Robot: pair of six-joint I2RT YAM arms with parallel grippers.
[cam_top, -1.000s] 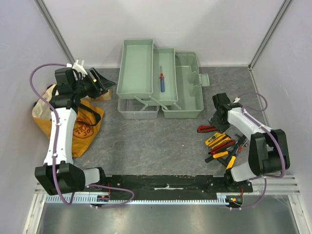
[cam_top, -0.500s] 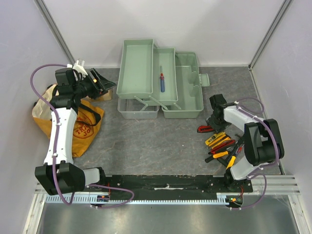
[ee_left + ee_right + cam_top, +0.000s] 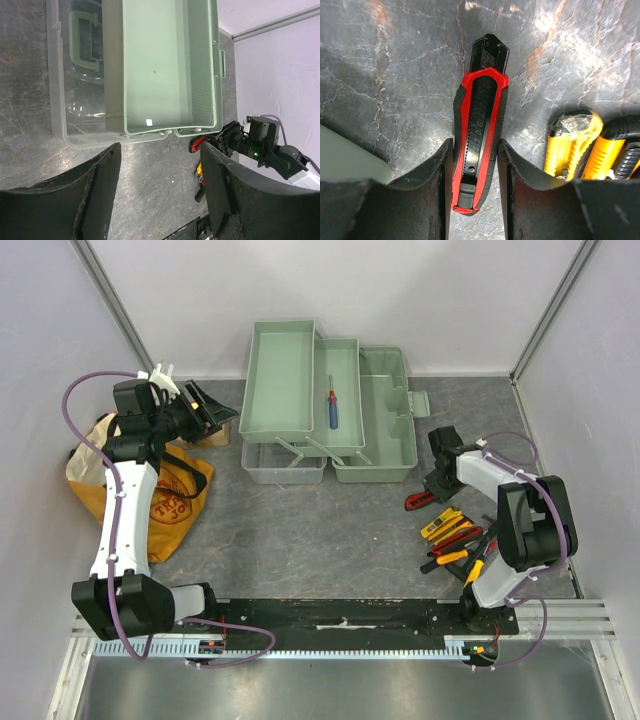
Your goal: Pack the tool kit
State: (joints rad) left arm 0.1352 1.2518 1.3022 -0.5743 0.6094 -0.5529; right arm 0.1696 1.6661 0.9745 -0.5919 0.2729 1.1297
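Note:
The pale green toolbox [image 3: 385, 430] stands open at the back of the table, its trays [image 3: 278, 375] fanned out to the left. A blue-handled screwdriver [image 3: 333, 410] lies in the middle tray. My right gripper [image 3: 437, 485] is down on the table to the right of the box. Its fingers press both sides of a red-and-black utility knife [image 3: 480, 125], which lies flat on the surface. The right gripper [image 3: 475, 142] holds the knife near its rear end. My left gripper [image 3: 215, 412] hovers open and empty left of the trays. The left wrist view shows that gripper [image 3: 160, 150] facing the toolbox.
A pile of red, yellow and black hand tools [image 3: 460, 540] lies just in front of the right gripper; yellow handles [image 3: 570, 140] sit close beside the knife. A yellow-orange cloth bag [image 3: 165, 495] lies at the left. The translucent lid [image 3: 283, 462] rests in front of the trays.
The right gripper moved slightly back and left over the red utility knife, and its fingers closed in onto the knife's sides. The left arm has not moved.

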